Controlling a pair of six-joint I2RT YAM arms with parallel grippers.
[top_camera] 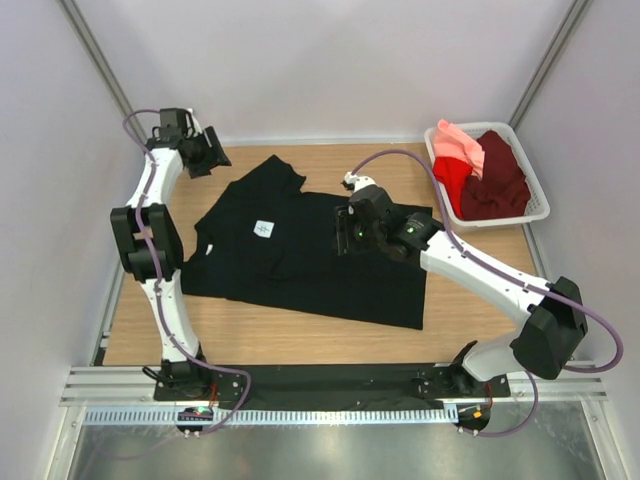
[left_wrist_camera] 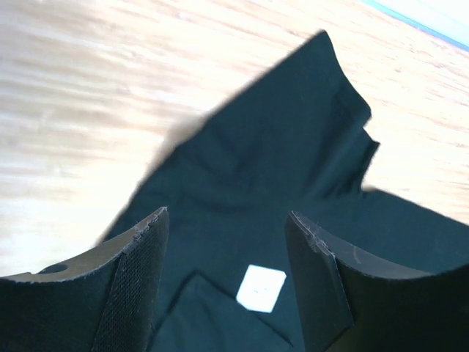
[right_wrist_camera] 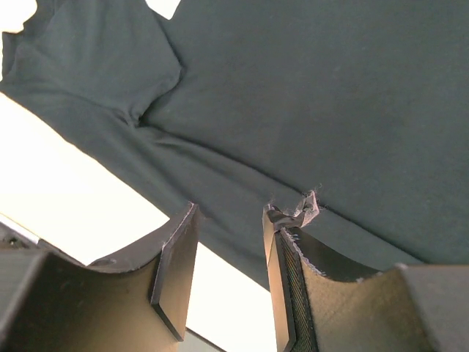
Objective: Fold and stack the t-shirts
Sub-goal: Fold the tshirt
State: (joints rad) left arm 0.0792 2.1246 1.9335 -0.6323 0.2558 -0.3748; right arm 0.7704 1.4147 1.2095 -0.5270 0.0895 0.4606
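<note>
Nearest from above, arm bases [top_camera: 178,376] at the edge; beyond, black t-shirt [top_camera: 300,265] spread flat on wooden surface [top_camera: 300,340], white label [top_camera: 263,229] up. Far right, other t-shirts [top_camera: 495,180], maroon, red and salmon, heaped in white basket [top_camera: 540,214].

Left wrist: left gripper [left_wrist_camera: 227,220] jaws released, hovering above sleeve and label.

Right wrist: right gripper [right_wrist_camera: 231,209] jaws parted, nothing between, above shirt's edge.

Pale, plain walls [top_camera: 330,60] enclose a light wooden table [top_camera: 300,345]. Grey metal posts [top_camera: 100,55] rise at 11 and 1 o'clock. At 6 o'clock lie an aluminium rail [top_camera: 110,385] and a brushed steel plate [top_camera: 330,455]. The light is even.
</note>
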